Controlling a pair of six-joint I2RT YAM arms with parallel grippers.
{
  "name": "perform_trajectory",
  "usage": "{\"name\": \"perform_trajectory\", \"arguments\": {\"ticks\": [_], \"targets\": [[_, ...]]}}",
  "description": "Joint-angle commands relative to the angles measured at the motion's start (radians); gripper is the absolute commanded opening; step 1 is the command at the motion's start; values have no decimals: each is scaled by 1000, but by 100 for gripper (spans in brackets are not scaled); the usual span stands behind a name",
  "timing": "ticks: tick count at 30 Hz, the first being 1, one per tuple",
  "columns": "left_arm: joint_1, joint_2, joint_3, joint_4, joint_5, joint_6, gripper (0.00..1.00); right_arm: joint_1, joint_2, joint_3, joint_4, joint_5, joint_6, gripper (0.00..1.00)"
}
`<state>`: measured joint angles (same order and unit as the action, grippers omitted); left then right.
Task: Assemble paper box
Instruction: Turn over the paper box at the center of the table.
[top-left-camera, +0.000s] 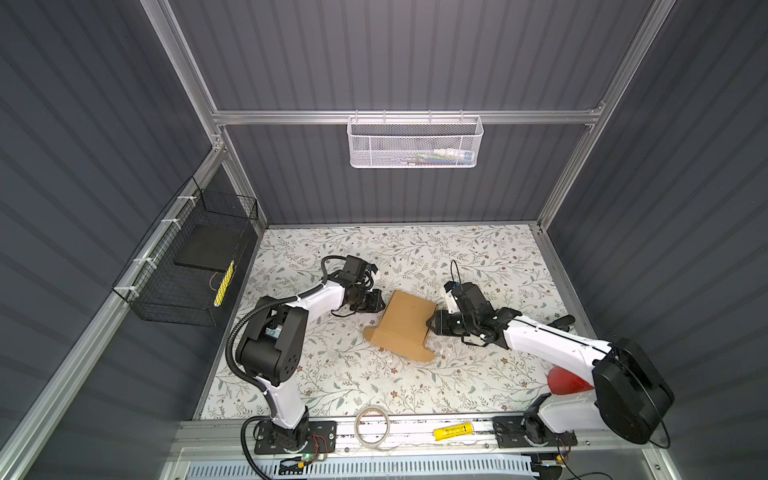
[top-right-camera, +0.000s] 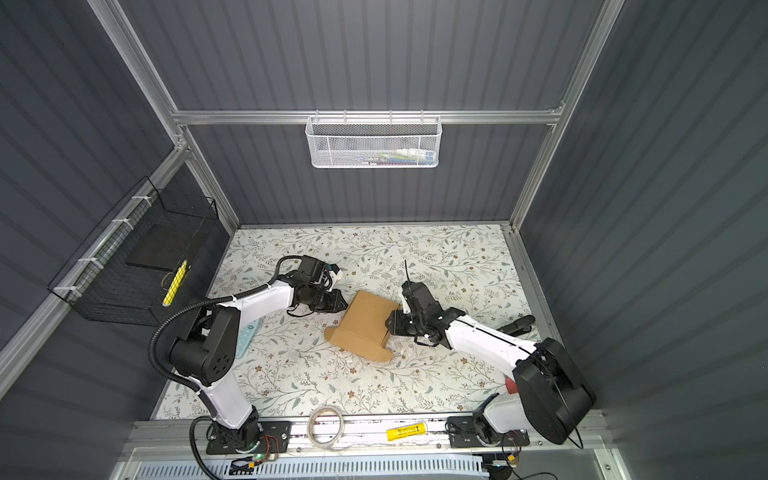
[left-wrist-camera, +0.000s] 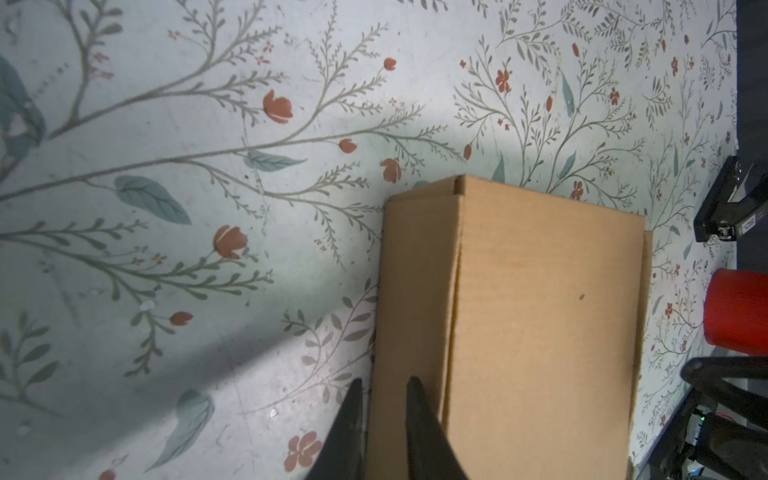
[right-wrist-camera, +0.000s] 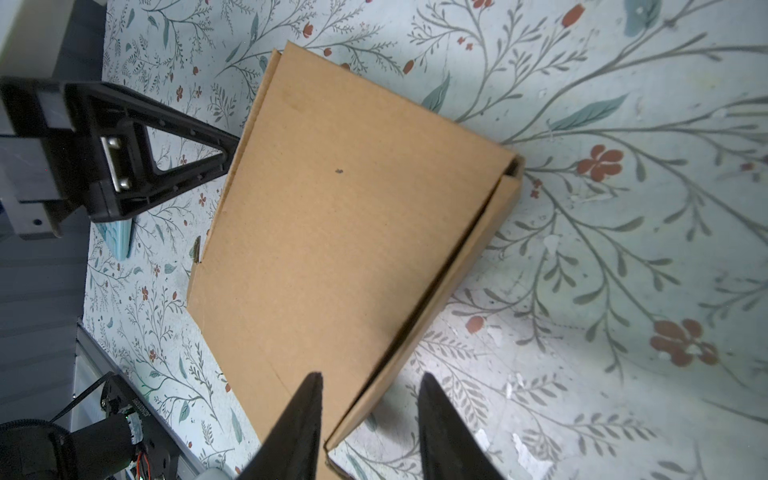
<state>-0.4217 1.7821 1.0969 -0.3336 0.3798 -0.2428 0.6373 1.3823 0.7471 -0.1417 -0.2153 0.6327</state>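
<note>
On the floral-patterned tabletop (top-left-camera: 415, 386), the white-and-black left arm (top-left-camera: 320, 297) and right arm (top-left-camera: 544, 338) both reach inward, low and nearly level, to opposite sides of the plain brown corrugated cardboard paper box (top-left-camera: 405, 322), which lies folded mid-table. The left gripper (left-wrist-camera: 384, 399) has its fingers close together, at one side wall. The right gripper (right-wrist-camera: 370, 395) has its fingers apart, astride the opposite wall.

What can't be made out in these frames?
Whether the left claw pinches the paper box: left wrist view cuts the claw off at the frame edge; in both top views its body covers the contact.
Box interior: closed panels hide it everywhere.
Contents of the white mesh basket: too small, blurred behind mesh, both top views.
Most of the red object: behind the right arm in a top view.
</note>
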Motion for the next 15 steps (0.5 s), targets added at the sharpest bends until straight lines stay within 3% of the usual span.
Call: {"name": "perform_trajectory", "arguments": {"ticks": [1,15], "targets": [[8,-36,-21,5,24,17,20,-5,17,-13,16,-4,10,40],[8,-169,-69,24,-4,-26,21,-6,32,-15,30,-7,12,40]]}}
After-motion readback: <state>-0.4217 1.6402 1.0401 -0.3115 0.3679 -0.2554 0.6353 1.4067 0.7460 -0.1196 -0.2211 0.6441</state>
